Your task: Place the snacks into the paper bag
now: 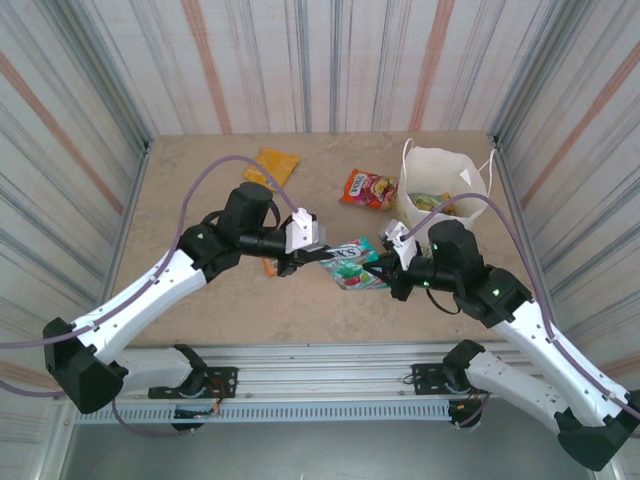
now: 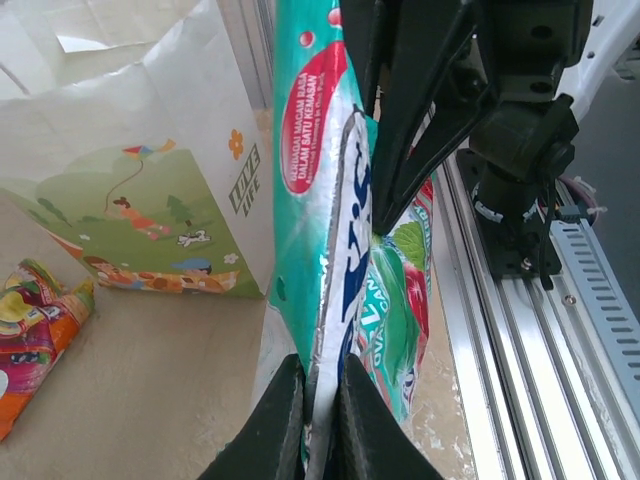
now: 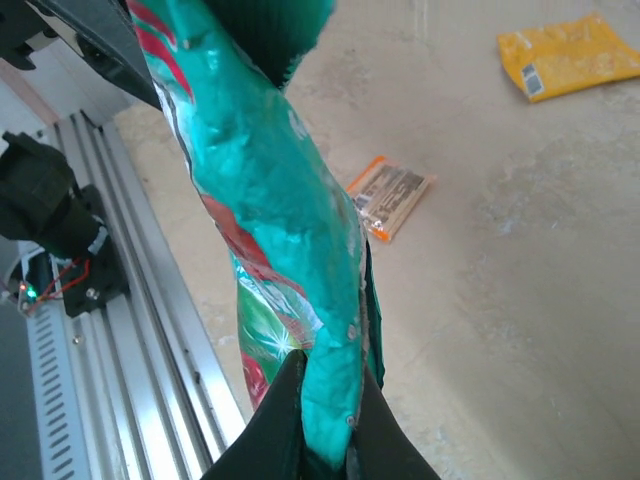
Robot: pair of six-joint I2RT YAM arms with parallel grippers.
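The teal-red Fox's candy bag (image 1: 352, 263) hangs above the table between both arms. My left gripper (image 1: 312, 254) is shut on its left edge, seen up close as the candy bag (image 2: 335, 250) pinched at the fingertips (image 2: 318, 420). My right gripper (image 1: 390, 270) is shut on the other edge of the candy bag (image 3: 280, 230). The white paper bag (image 1: 440, 185) stands upright at the far right, a packet inside it; its printed side (image 2: 150, 200) faces the left wrist camera. A red-green packet (image 1: 368, 188) lies left of the bag. An orange-yellow packet (image 1: 272, 163) lies far back.
A small orange bar (image 1: 270, 267) lies on the table under the left arm, visible as the orange bar (image 3: 390, 197) beyond the candy bag. The aluminium rail (image 1: 320, 375) runs along the near edge. Striped walls close in the table on three sides.
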